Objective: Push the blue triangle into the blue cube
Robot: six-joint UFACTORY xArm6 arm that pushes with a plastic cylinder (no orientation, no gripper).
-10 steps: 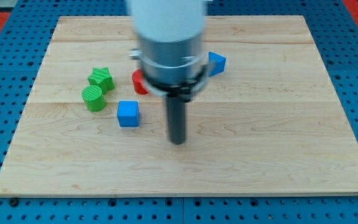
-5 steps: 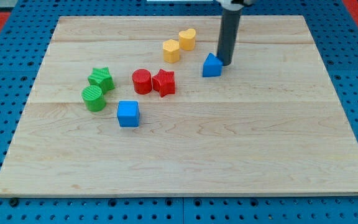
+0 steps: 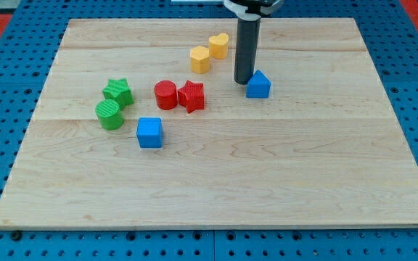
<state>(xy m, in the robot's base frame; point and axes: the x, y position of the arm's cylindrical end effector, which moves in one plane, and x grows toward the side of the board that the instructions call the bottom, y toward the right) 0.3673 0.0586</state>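
Note:
The blue triangle [image 3: 258, 85] sits on the wooden board right of centre, towards the view's top. My tip [image 3: 243, 80] stands just to its left, touching or nearly touching it. The blue cube [image 3: 149, 133] lies well to the view's lower left of both, left of the board's centre. The dark rod rises from the tip to the view's top edge.
A red cylinder [image 3: 165, 95] and a red star [image 3: 191, 96] lie between the triangle and the cube. Two yellow blocks [image 3: 200, 59] [image 3: 218, 45] sit left of the rod. A green star [image 3: 117, 92] and green cylinder [image 3: 109, 114] lie at the left.
The rod went from the board's middle to the triangle's right, then to its left. The blue triangle has shifted a little to the view's right and down.

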